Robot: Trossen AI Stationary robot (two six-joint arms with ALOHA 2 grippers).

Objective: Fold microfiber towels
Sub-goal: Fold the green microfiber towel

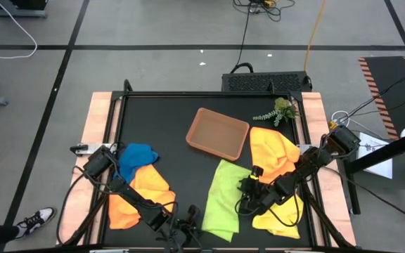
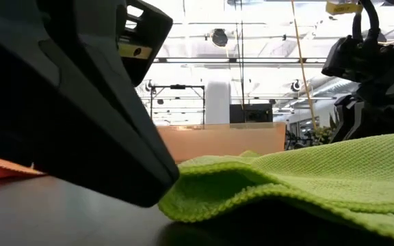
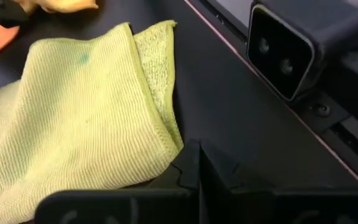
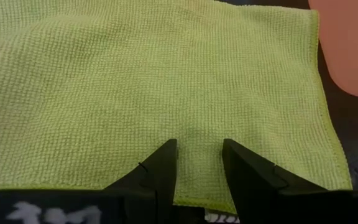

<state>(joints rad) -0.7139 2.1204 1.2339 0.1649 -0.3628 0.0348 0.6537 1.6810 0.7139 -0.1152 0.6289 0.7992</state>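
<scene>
Lime green towel (image 1: pixel 225 200) lay folded on the black table (image 1: pixel 181 116), near the front edge, right of centre. Left gripper (image 1: pixel 181 235) sat low at the front edge just beside that towel's near left corner, fingers pressed together, nothing held. Right gripper (image 4: pixel 199 163) hovered over the towel's right edge, fingers spread partway with green cloth showing in the gap; cannot tell whether they pinched it. Orange towel (image 1: pixel 273 156) was bunched along the right edge, partly under the right arm, with a yellow fold (image 1: pixel 280 223) at the front right corner. Orange towel (image 1: pixel 138 197) was spread near the front left corner, blue towel (image 1: pixel 138 158) crumpled just behind it. Brown tray (image 1: pixel 218 132) stood tilted at mid-table toward the back, close to the green towel's far corner. Green sprig (image 1: pixel 280 111) rested by the back right corner. Bare black surface stayed open along the back left and between the orange and green towels. Grey floor and cables surrounded the table; in the low view, a bright hall with lit ceiling stretched behind.
</scene>
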